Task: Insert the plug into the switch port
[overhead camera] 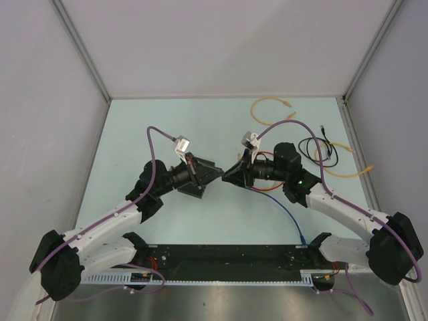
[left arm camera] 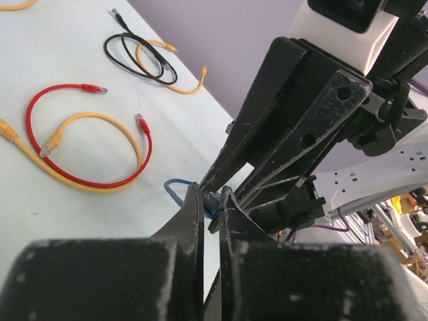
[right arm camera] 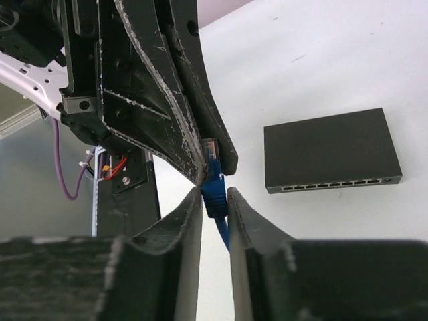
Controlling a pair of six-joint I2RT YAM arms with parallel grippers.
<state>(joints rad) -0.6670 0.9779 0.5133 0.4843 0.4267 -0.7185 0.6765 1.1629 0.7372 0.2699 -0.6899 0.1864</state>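
Note:
The plug is blue with a clear tip, on a blue cable that runs back toward the right arm's base. My left gripper is shut on the plug's clear tip. My right gripper faces it from the other side, both fingers pressed against the plug's blue boot. The two grippers meet tip to tip above the table. The switch, a flat black box, lies on the table to the right in the right wrist view. Its row of ports faces the camera. In the top view the left gripper hides part of it.
Loose patch cables lie on the table: a red loop, a yellow one and a black one in the left wrist view. A yellow cable and a black cable lie at the back right. Grey walls enclose the table.

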